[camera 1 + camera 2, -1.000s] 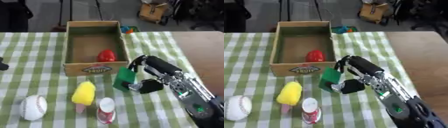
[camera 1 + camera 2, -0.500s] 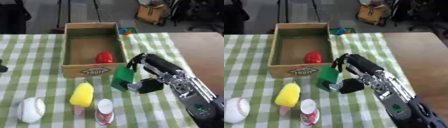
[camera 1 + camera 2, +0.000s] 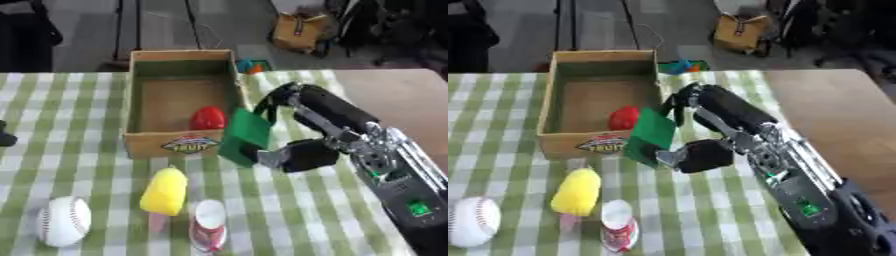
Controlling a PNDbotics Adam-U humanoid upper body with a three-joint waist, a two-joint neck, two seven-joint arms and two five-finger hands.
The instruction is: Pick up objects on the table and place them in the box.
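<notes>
One hand in view, the right hand [image 3: 293, 152], reaching in from the lower right over the green-checked table [image 3: 297, 220]; fingers and thumb pinch a thick green block [image 3: 243, 136], held tilted, raised off the cloth just beside the box's right front corner, top edge overlapping the box wall. Cardboard box [image 3: 140, 102] sits open at the table's middle far side, label on its front face, a red rounded object [image 3: 207, 118] inside near the front right. Three things lie on the cloth in front of the box: a white baseball [image 3: 63, 221] at lower left, a yellow object [image 3: 164, 191] with a pinkish stem beside it, and a small red-and-white container [image 3: 208, 225] just right of the yellow one, nearly touching. A small orange and teal thing [image 3: 250, 66] rests just behind the box's far right corner; can't make out what it is. Left hand: only a dark bit [image 3: 5, 137] at the left edge, finger state can't tell.
</notes>
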